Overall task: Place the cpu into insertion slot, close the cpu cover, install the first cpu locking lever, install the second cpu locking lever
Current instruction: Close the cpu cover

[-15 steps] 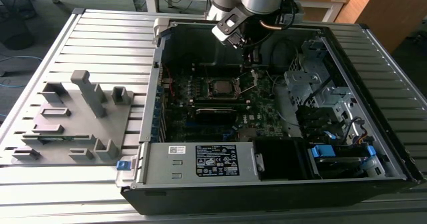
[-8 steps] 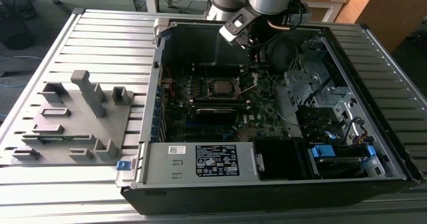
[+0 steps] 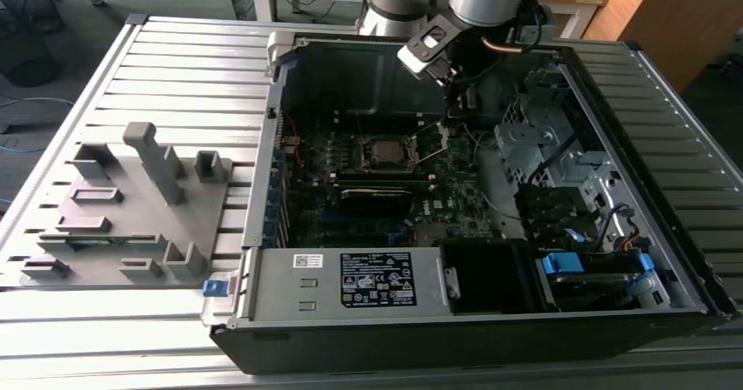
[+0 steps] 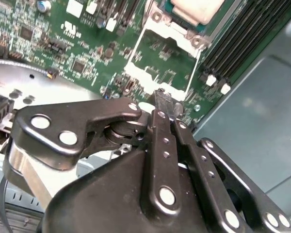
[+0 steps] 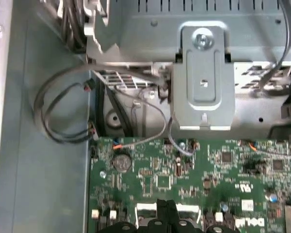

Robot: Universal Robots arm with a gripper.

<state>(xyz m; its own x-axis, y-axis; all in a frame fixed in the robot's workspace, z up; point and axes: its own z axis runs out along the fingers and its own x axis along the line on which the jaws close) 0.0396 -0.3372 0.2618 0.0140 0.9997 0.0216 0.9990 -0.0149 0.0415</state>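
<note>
Inside the computer case (image 3: pixel 465 346), the end effector (image 4: pixel 165 99), pressed together, touches the edge of the open cpu cover (image 4: pixel 144 77) beside the seated cpu (image 4: pixel 196 8); closing it likely needs a steady swing down.

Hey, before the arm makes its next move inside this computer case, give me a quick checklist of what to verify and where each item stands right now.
1. cpu seated in the insertion slot: ok, it lies flat inside the rim.
2. cpu cover closed: not ok, it is swung open off the slot.
3. hand gripping the cover: ok, the fingers look pinched on its edge in the second wrist view.
4. Locking levers latched: cannot tell.
5. cables away from the socket: ok, they loop over the case floor beside the board.
</note>
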